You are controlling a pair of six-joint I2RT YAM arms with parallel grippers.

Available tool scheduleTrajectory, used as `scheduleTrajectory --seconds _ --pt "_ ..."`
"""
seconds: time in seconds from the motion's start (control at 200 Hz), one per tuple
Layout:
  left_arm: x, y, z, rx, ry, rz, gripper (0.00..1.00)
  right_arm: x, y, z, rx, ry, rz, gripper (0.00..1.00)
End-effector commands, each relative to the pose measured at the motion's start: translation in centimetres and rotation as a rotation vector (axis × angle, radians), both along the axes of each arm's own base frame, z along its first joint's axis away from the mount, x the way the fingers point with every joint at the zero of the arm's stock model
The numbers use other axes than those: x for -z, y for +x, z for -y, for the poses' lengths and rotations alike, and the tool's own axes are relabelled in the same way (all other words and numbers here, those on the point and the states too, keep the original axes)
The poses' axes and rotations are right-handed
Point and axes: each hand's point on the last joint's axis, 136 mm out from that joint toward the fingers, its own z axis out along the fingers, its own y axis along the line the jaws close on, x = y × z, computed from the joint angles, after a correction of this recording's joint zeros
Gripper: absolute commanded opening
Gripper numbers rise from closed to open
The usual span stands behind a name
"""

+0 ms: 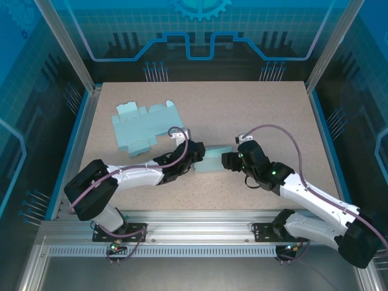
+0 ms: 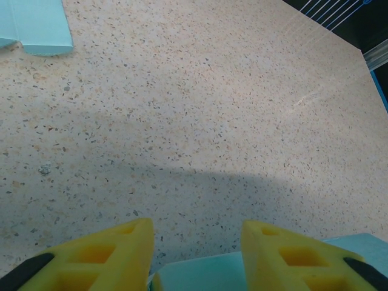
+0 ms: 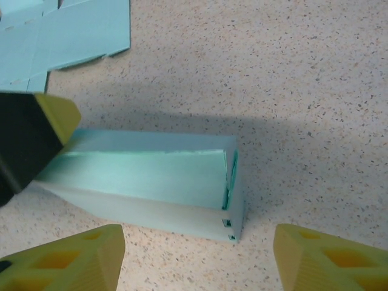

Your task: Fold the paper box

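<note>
**Position of the workpiece.** In the overhead view we find the paper box at the centre of the table. It is formed into a sleeve, and its long axis runs left to right across the frame with a slight tilt. A flat blank lies well apart in the upper left.

**State of the grippers.** The left gripper is at the left end of the paper box. In the left wrist view the teal wall fills the gap between the two yellow fingers at the bottom edge, so we judge it clenched on that end. The right gripper stands just beside the right end with its jaws released. In the right wrist view its fingers sit wide apart in the lower corners and touch nothing.

**Governing relation.** In the right wrist view the box lies ahead of the right gripper, with its long axis crosswise to the approach. The end face shows at centre right, and its flap appears not fully seated. The right arm is the nearer to that end. We judge that the next move is a press on this flap while the left arm braces the far end.
</note>
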Motion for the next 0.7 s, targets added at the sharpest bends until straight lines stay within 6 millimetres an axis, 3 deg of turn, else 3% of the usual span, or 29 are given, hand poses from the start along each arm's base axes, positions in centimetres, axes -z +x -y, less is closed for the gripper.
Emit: scheduleTrajectory --seconds 0.0,0.17,0.33,0.695 --pt "7.3 -3.8 -2.9 0.03 0.224 -0.191 0.42 -0.4 1.5 0.2 0.074 0.025 -0.035 0.68" --pt "7.2 -4.1 -2.9 0.027 0.223 -0.18 0.42 -0.4 3.6 -0.3 0.112 0.036 -0.048 0.69" --pt "7.3 -4.4 -2.7 0.026 0.231 -0.164 0.42 0.7 4.4 -0.5 0.123 0.037 -0.077 0.69" --pt "7.1 -4.8 -3.3 -0.005 0.262 -0.128 0.42 6.5 2.0 0.1 0.142 0.082 -0.16 0.55"
